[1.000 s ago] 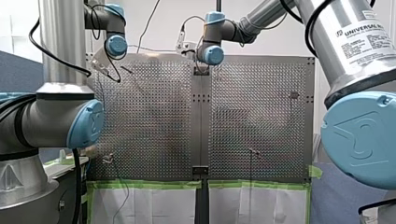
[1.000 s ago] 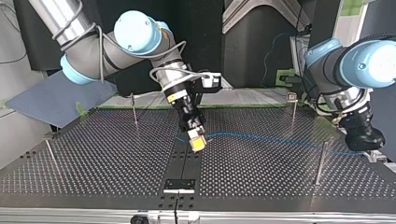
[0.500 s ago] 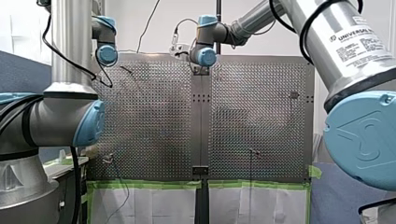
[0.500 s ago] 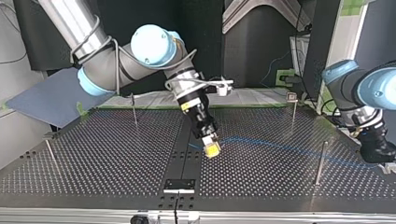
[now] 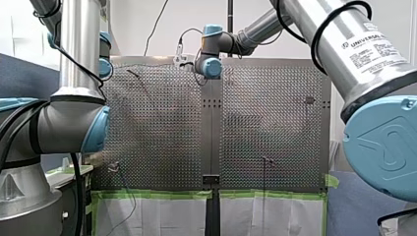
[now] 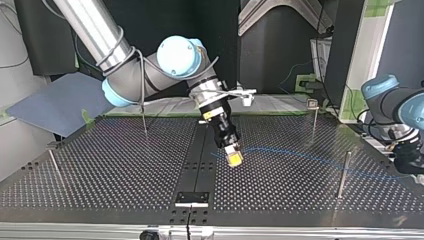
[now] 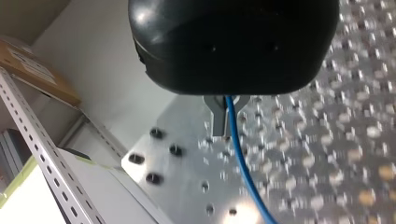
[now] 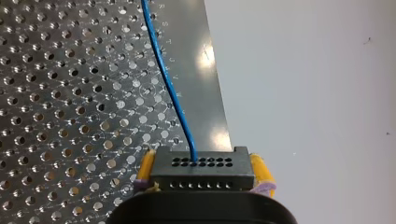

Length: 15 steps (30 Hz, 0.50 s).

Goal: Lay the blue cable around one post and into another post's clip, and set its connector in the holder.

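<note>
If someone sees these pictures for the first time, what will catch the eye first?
The blue cable, stretched across the perforated table between both arms. Near the table's middle my right gripper clamps the black connector between yellow pads; at the top view's right edge my left gripper pinches the cable in its metal fingers.

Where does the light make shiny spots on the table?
Right wrist view: two white glints on the smooth strip beside the blue cable, ahead of the connector. Left wrist view: a bright patch on the table beside that cable.
</note>
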Motion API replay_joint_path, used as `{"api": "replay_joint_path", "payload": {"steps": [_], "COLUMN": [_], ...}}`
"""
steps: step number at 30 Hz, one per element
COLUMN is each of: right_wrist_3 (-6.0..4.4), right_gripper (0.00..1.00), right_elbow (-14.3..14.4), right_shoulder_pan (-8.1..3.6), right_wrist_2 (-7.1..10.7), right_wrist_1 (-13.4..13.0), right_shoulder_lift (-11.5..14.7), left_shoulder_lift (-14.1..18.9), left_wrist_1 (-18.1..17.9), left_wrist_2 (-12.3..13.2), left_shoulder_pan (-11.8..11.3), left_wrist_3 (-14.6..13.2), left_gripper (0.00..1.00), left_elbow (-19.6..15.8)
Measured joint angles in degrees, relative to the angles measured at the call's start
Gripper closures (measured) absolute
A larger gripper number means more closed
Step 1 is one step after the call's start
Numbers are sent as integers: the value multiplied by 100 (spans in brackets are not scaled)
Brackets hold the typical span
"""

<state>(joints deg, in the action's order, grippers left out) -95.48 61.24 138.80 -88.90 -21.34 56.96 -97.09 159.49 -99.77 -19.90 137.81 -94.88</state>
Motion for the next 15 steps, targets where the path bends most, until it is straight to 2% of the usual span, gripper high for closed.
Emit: {"api": "replay_joint_path", "payload": {"steps": [3, 8, 15], "right_wrist_3": [1, 1, 1], "right_gripper": [100, 100, 100], "right_elbow": [-83, -224, -381], "right_shoulder_pan": [0, -9, -67], "right_wrist_2": [-24, -75, -117], "right_wrist_1": [14, 68, 134], "right_shoulder_lift": [-57, -174, -327], "left_shoulder_lift": [-135, -232, -256], "left_wrist_1": [40, 101, 58], "left_wrist_2": [143, 402, 703], "left_shoulder_pan": [-59, 4, 144], "left_wrist_3": [-132, -384, -440], "left_gripper": [100, 100, 100], "left_elbow": [80, 183, 207]}}
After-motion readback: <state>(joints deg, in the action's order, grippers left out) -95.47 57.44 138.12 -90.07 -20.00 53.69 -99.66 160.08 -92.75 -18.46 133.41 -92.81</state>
